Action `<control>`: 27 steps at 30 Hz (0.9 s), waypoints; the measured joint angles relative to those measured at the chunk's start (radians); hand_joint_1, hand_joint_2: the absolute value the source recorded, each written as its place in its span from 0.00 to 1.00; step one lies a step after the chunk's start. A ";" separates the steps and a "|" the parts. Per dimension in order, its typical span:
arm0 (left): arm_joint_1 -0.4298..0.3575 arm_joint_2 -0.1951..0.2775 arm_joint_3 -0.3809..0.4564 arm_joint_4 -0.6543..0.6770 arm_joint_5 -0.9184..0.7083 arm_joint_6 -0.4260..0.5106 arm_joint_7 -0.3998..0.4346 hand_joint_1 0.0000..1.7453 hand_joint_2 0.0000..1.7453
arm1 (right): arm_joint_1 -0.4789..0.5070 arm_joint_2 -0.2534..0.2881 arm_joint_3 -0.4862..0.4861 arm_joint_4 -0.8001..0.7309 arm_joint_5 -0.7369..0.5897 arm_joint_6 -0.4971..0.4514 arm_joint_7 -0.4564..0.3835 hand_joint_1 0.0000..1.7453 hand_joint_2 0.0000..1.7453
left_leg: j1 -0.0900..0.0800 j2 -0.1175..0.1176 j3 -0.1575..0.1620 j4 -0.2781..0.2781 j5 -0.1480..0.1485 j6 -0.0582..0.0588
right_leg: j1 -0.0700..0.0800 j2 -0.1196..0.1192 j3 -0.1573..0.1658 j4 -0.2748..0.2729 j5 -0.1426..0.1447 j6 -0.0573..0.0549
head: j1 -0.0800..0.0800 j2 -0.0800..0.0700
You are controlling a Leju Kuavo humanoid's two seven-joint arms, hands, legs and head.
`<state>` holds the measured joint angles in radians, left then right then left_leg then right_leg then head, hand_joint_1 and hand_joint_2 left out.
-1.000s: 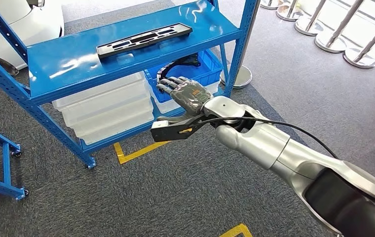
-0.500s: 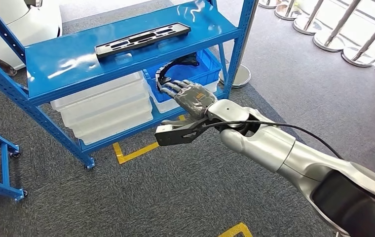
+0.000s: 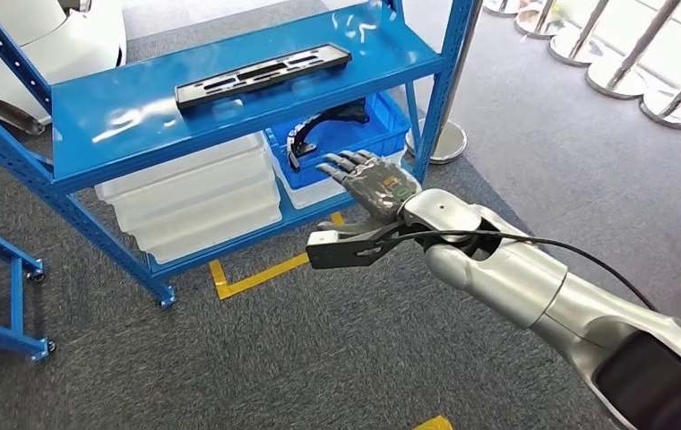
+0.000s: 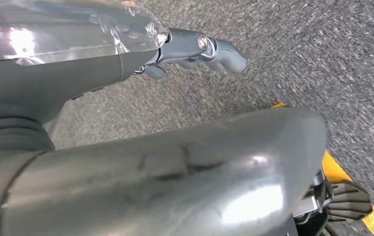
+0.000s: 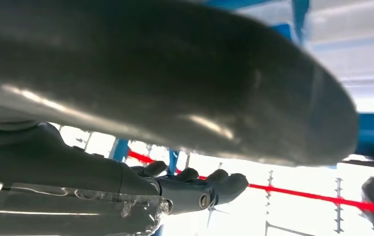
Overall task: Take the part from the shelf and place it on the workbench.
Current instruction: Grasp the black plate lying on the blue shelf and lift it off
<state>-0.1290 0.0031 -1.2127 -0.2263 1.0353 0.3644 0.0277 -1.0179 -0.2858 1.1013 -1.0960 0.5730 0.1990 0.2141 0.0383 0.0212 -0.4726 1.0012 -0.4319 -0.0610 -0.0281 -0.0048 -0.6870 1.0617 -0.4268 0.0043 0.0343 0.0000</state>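
Currently your right hand (image 3: 368, 182), fingers spread and holding nothing, hovers just outside the blue bin (image 3: 382, 134) on the shelf's (image 3: 122, 125) lower level, where the curved black part (image 3: 319, 121) lies. Reach in under the top board before closing.

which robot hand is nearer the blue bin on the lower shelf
Right. The right robot hand reaches out beside the blue bin; the left robot hand hangs over the carpet.
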 joint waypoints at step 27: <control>-0.012 -0.001 -0.020 0.002 -0.018 0.002 0.017 0.00 0.00 | 0.052 -0.044 -0.023 -0.043 0.001 0.009 0.022 0.00 0.00 | -0.028 -0.015 -0.108 0.019 0.085 0.057 | 0.007 0.009 -0.011 0.102 -0.045 0.003 | -0.006 0.000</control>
<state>-0.1411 0.0019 -1.2325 -0.2241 1.0170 0.3666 0.0451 -0.9656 -0.3295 1.0780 -1.1394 0.5740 0.2082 0.2361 0.0101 0.0061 -0.5802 1.0198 -0.3465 -0.0036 -0.0212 0.0037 -0.6981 1.1636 -0.4717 0.0072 0.0280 0.0000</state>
